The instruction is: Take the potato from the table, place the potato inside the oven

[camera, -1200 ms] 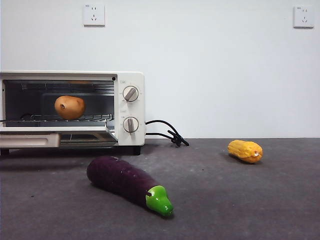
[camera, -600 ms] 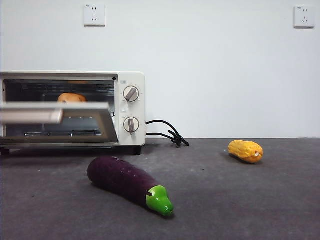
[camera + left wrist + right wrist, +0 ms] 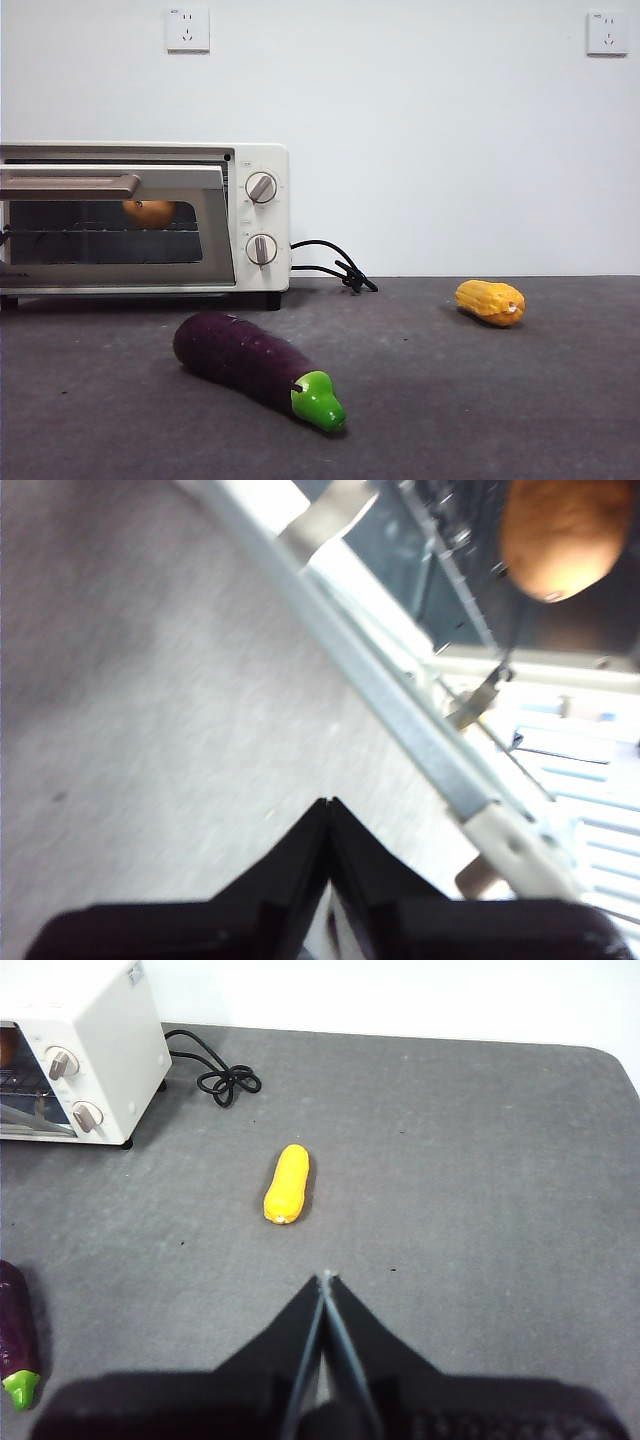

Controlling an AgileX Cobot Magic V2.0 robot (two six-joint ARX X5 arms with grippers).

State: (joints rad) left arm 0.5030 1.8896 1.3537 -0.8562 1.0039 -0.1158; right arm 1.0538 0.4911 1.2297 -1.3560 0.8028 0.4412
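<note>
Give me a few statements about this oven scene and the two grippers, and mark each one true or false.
1. The potato sits inside the oven. True.
2. The left gripper holds the potato. False: its jaws are shut on nothing, near the oven door.
3. The oven door hangs fully down. False: it is almost shut.
4. The corn cob lies on the table, apart from the eggplant. True.
5. The right gripper grips the corn cob. False: it is shut and empty, above the table.
</note>
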